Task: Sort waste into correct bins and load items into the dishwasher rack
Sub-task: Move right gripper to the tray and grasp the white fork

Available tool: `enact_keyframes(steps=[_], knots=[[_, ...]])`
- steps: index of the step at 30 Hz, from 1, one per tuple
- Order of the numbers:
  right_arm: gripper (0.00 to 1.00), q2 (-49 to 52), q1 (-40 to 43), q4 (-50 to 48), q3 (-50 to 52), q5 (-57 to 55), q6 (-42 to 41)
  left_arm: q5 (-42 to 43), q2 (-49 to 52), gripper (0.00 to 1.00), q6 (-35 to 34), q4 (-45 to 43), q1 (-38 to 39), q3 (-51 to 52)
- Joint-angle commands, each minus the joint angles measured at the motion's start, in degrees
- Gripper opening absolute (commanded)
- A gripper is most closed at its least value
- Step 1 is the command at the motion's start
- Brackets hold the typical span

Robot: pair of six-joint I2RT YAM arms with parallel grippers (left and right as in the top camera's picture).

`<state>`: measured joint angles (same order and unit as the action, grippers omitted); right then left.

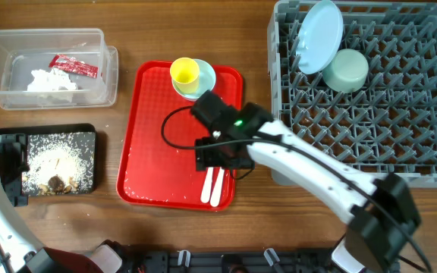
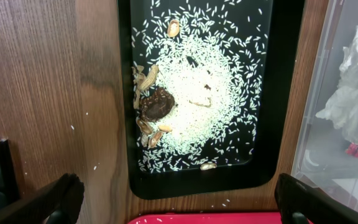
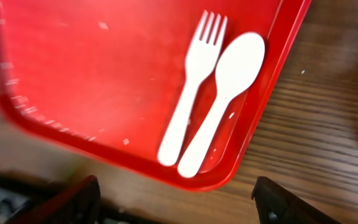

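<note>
Right pincer (image 3: 179, 202) over rim-side fork (image 3: 194, 74), spoon (image 3: 238, 62)

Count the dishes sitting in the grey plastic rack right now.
2: a pale blue round plate propped in the grey plastic rack's far left corner, and a mint green bowl just beside it. None appear hidden.

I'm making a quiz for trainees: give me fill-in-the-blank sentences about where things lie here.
1. The red sachet lies in the clear tub beside the crumpled white ____.
2. The yellow cup stands inside the small light blue ____.
3. The white fork and spoon lie together on the ____ tray.
4. The pale blue plate and mint green bowl sit in the grey ____.
Missing: tissue; bowl; red; rack.
</note>
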<state>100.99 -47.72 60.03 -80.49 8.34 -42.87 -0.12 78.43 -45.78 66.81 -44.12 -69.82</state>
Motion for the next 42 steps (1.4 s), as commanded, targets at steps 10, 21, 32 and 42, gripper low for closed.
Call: enact_keyframes(steps=[10,21,32,42], knots=[[0.42,14.0,-3.7,-5.9,0.4,-0.9,-10.1,-0.2,0.0,1.00,-0.1,0.0,-0.3,-0.6],[0.40,16.7,-3.8,-7.6,0.6,-4.1,-12.9,-0.2,0.0,1.00,-0.1,0.0,-0.3,-0.6],[0.17,18.1,-3.8,-8.9,0.5,-3.1,-13.0,-0.2,0.0,1.00,-0.1,0.0,-0.3,-0.6],[0.04,12.5,3.2,0.6,-12.8,-1.3,-2.6,-0.2,0.0,1.00,-0.1,0.0,-0.3,-0.6]])
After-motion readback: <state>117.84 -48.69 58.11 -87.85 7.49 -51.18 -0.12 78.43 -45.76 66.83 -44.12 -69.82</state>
